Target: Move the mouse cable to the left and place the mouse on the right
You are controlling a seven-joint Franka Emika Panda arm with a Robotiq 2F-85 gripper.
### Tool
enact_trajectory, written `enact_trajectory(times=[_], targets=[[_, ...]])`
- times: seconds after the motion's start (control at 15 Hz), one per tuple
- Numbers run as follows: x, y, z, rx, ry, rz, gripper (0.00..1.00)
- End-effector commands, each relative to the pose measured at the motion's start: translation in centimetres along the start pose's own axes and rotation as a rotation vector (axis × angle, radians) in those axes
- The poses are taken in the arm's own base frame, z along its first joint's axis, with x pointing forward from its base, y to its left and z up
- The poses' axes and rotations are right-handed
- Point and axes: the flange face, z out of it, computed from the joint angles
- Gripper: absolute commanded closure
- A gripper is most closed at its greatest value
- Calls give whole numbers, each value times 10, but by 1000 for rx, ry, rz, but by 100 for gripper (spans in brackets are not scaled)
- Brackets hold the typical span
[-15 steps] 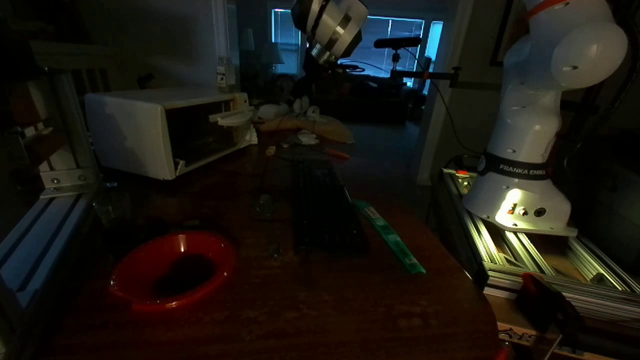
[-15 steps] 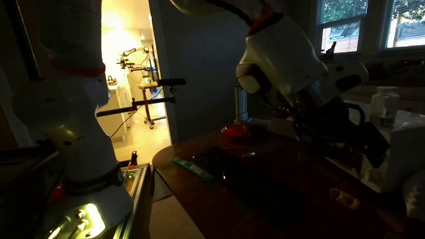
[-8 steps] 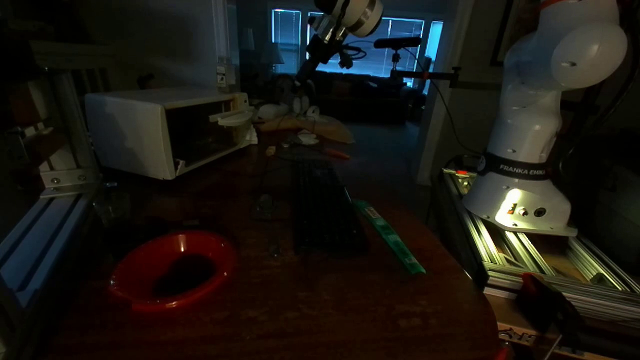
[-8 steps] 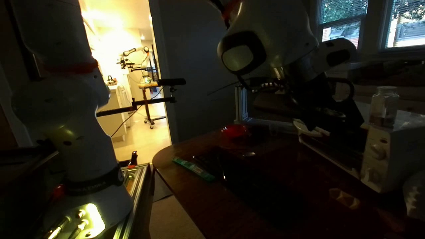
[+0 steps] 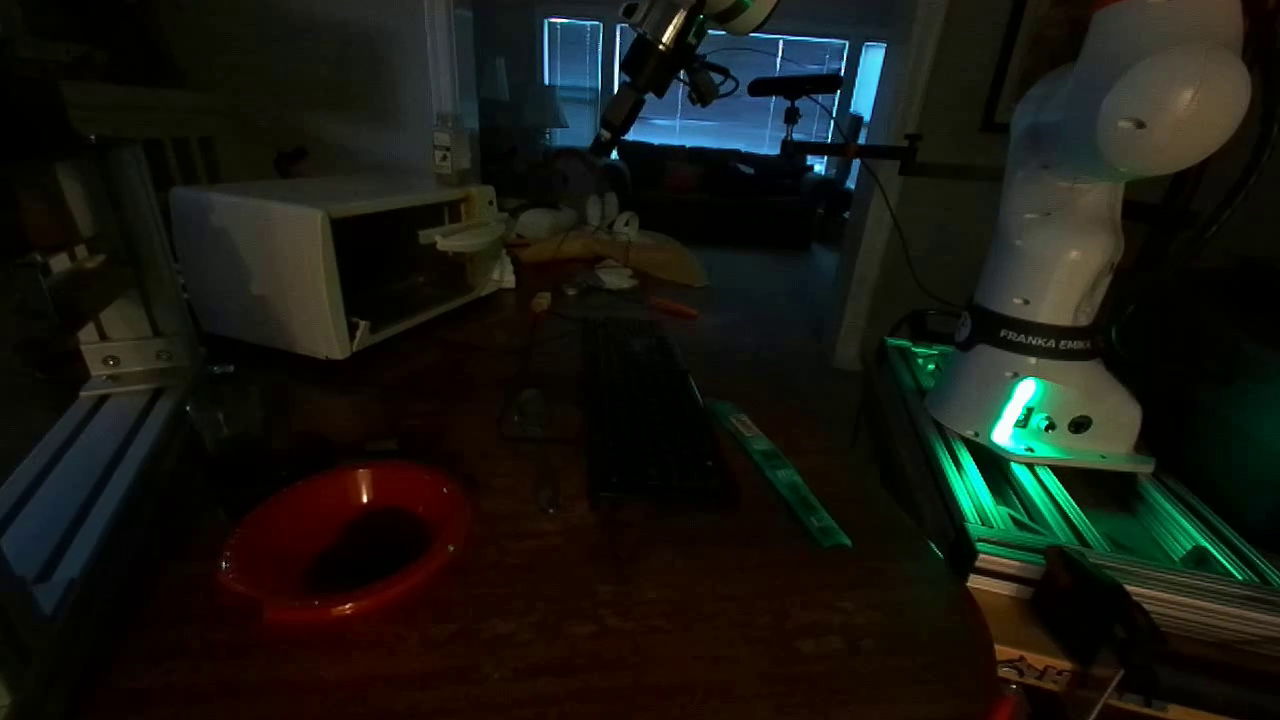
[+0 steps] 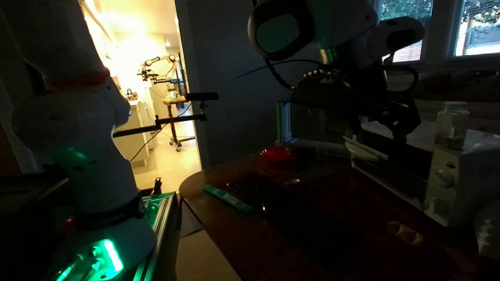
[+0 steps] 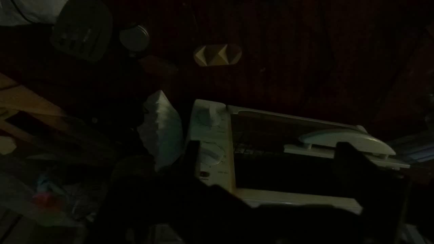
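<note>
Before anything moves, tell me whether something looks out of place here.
Mildly, yes: a clear jar stands on top of the white toaster oven, an odd perch, since that can heat up. No spill shows, though deep shadow hides much.

On the desk [image 5: 700,620], in an exterior view: one red bowl [image 5: 285,540], one keyboard [image 5: 650,430], one green strip [image 5: 785,480], one dim mouse [image 5: 528,408], one toaster oven [image 5: 250,265]. In an exterior view, two robot arms [image 6: 74,128], one near left and one far; one glass jar [image 6: 451,128]; two windows [image 6: 478,33] far right. In the wrist view, one end effector [image 7: 269,146] with two fingers [image 7: 192,161], two oven knobs [image 7: 210,117], one two-peaked piece [image 7: 217,56].
</note>
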Motion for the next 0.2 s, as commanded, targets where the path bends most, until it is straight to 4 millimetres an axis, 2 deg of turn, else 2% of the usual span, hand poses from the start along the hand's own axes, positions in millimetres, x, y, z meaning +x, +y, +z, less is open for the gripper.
enact_trajectory(times=[0.0, 0.13], targets=[[0, 0, 0, 0, -1, 0, 0], [0, 0, 0, 0, -1, 0, 0]])
